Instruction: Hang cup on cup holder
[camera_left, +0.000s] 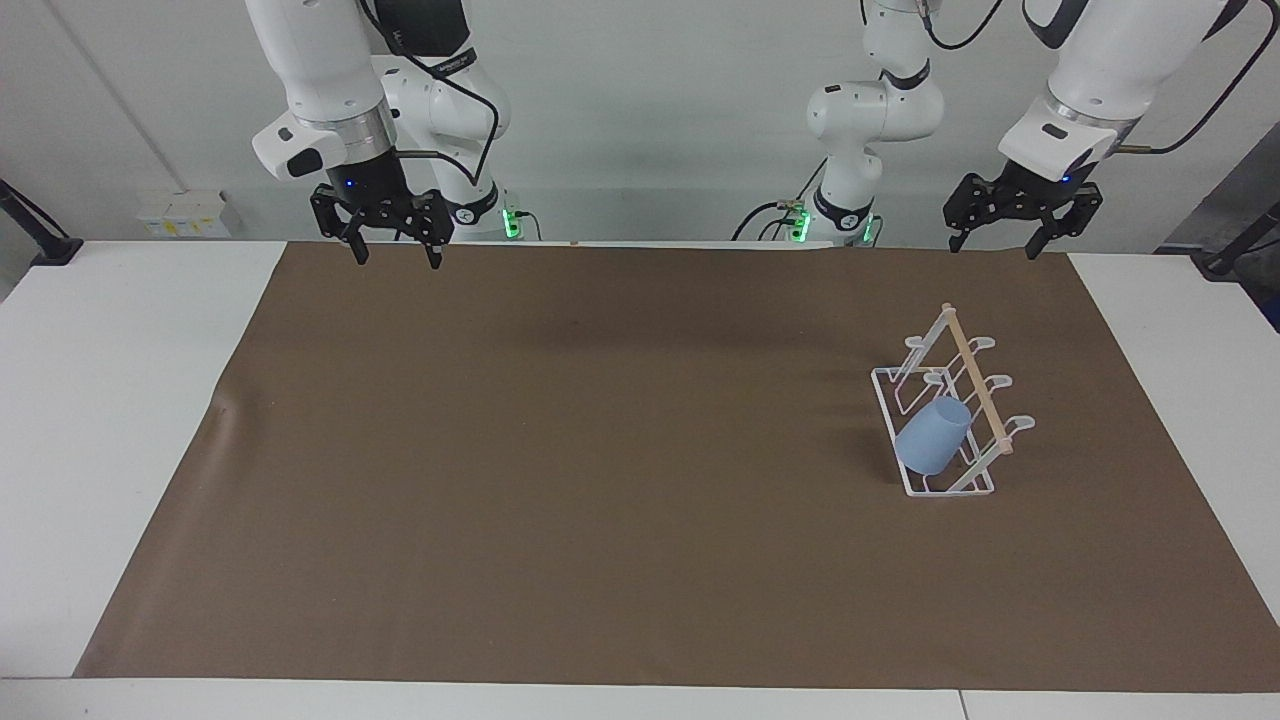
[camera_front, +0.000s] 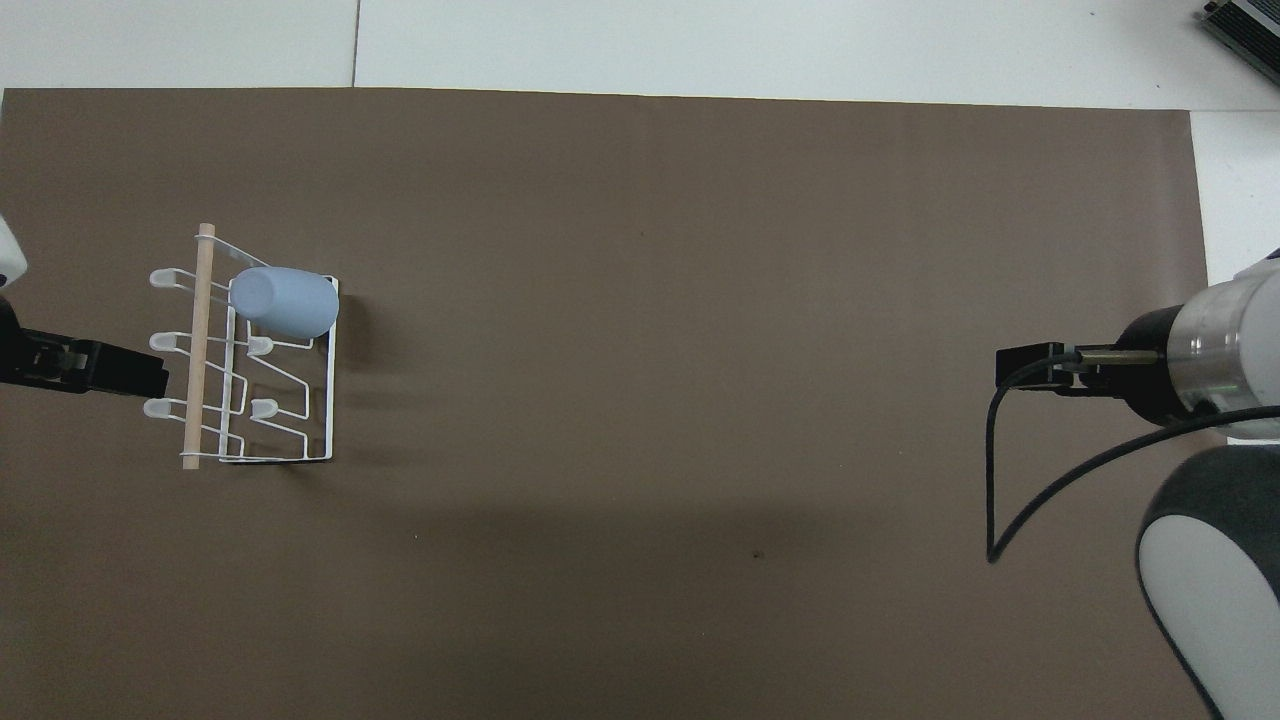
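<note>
Cup (camera_left: 933, 438) is on the cup holder (camera_left: 940, 490), right of centre in the facing view, mid-left in the overhead. It sits mouth-down and tilted over one of the slanted loop pegs, base pointing up and toward the wooden dowel (camera_left: 975, 380). We read that as hung: the peg goes up inside the cup and the tilt keeps it there, so nothing has to hold it.

The other pegs (camera_front: 262, 407) are bare. The holder's rectangular base sits flat on the brown mat (camera_left: 600, 480).

Left gripper (camera_left: 1003, 240), upper right of the facing view: jaws spread, nothing in them, raised above the mat's top edge. It is well apart from the holder, so we judge it clear of the hung cup.

Right gripper (camera_left: 392, 252), upper left of the facing view: also spread and holding nothing, over the mat's top edge. It is well away from the holder, and we take it as waiting.

Our call: task looks done and no contact is needed. Only risk we see is a bump to the rack tipping the cup off the peg, which both arms avoid by standing off.
</note>
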